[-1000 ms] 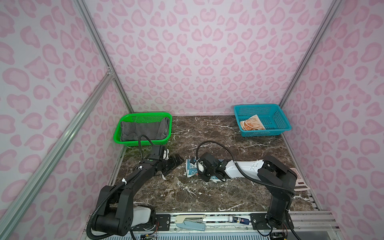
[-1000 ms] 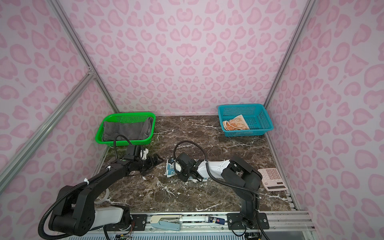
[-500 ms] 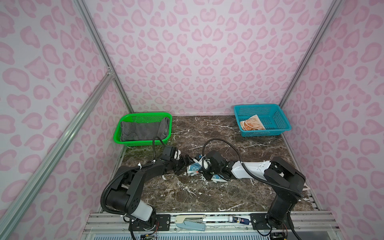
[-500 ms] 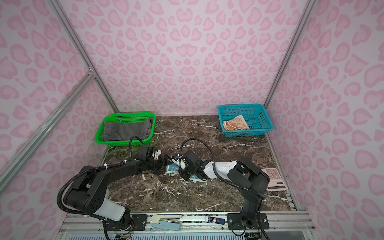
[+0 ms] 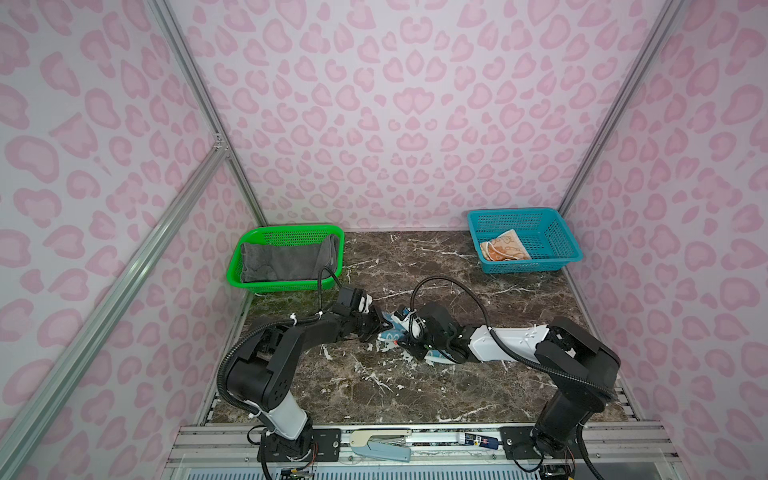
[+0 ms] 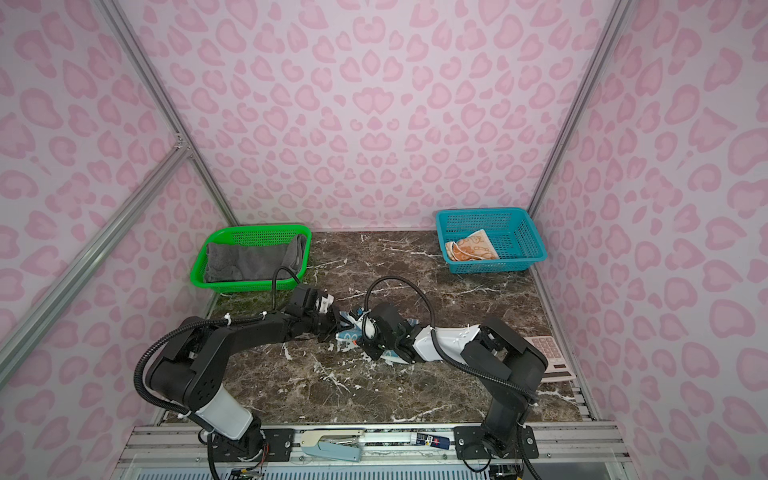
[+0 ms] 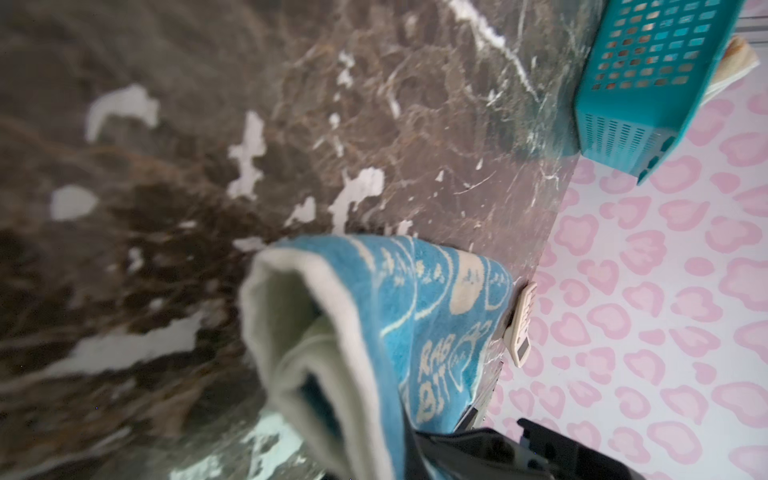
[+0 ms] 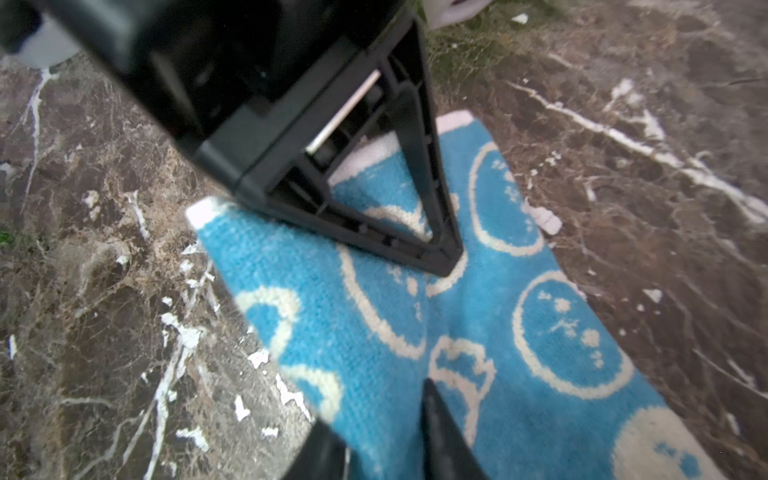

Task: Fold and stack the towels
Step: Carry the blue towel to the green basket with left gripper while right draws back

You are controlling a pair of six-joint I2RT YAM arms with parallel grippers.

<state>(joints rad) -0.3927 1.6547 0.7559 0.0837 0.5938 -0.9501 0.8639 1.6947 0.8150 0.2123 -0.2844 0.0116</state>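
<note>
Three towels: grey towel point(image 5: 286, 259), orange towel point(image 5: 505, 249), blue towel point(image 8: 478, 332). Two baskets, green basket point(image 5: 282, 287) and teal basket point(image 5: 536, 266). Two arms, left arm point(image 5: 307, 328) and right arm point(image 5: 511, 338), plus one calculator point(image 6: 550, 357).

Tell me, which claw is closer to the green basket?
Left. The left gripper sits just in front of the green basket, pinching the blue towel. The right gripper is just beyond it, over the same towel and farther from the basket.
</note>
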